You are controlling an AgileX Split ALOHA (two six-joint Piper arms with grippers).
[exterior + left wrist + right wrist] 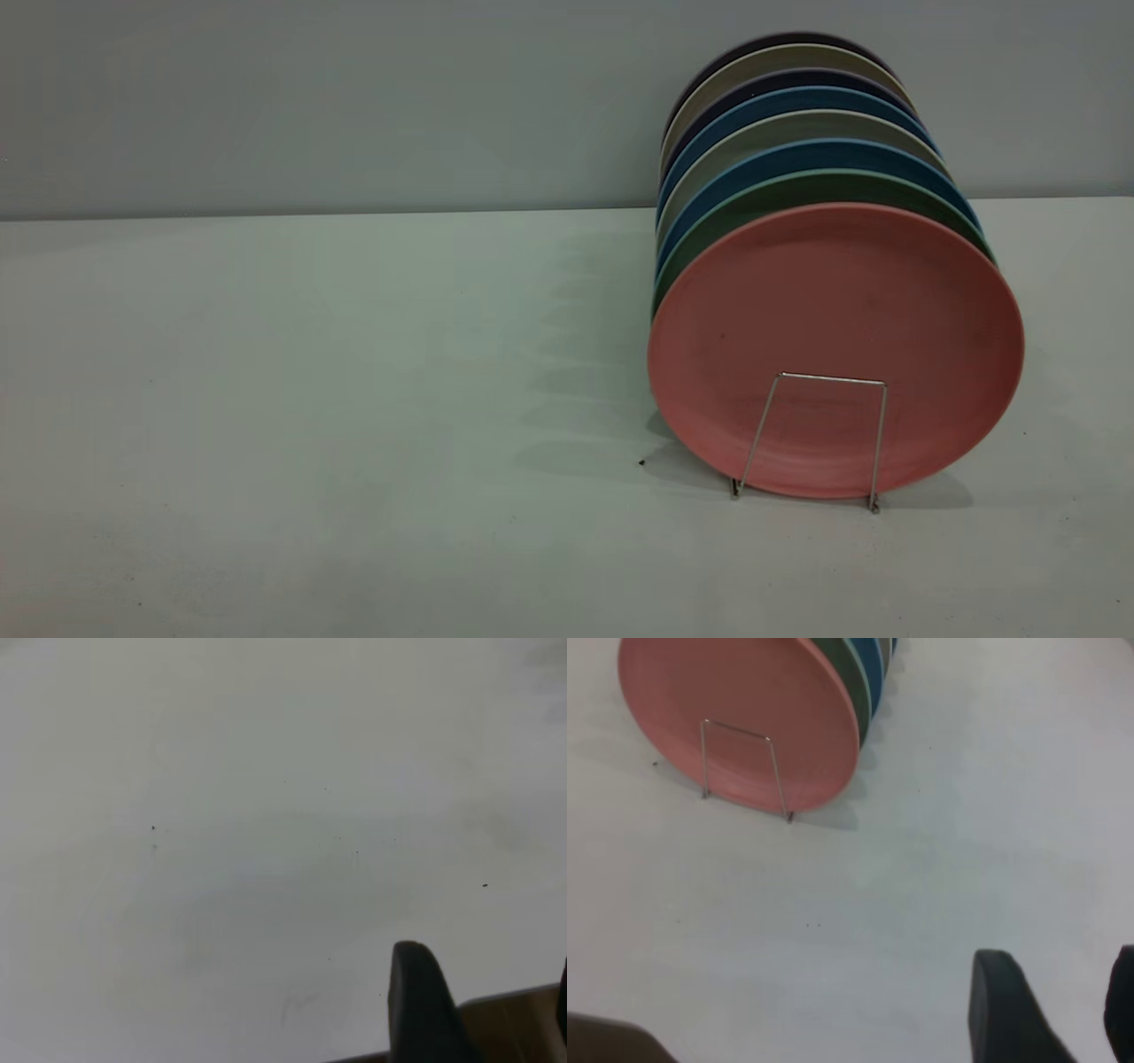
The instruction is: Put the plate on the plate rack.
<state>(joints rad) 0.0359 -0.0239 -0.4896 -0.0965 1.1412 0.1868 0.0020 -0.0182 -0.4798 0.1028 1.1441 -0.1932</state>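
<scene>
The salmon-pink plate (pixel 833 301) stands upright on edge at the front of a row of plates, at the right of the table. It leans behind the front wire loop of the silver plate rack (pixel 833 379). Both also show in the right wrist view, the plate (pixel 744 691) and the rack (pixel 735 726), well away from my right gripper (pixel 1059 983), which is open and empty over bare table. My left gripper (pixel 487 983) is open and empty over bare table near a brown edge. Neither arm shows in the exterior view.
Behind the pink plate stand a teal-green plate (pixel 797 190), blue plates (pixel 797 155) and several grey and dark ones, all upright in the rack. A grey wall runs behind the table. A brown table edge (pixel 514 1028) lies under the left gripper.
</scene>
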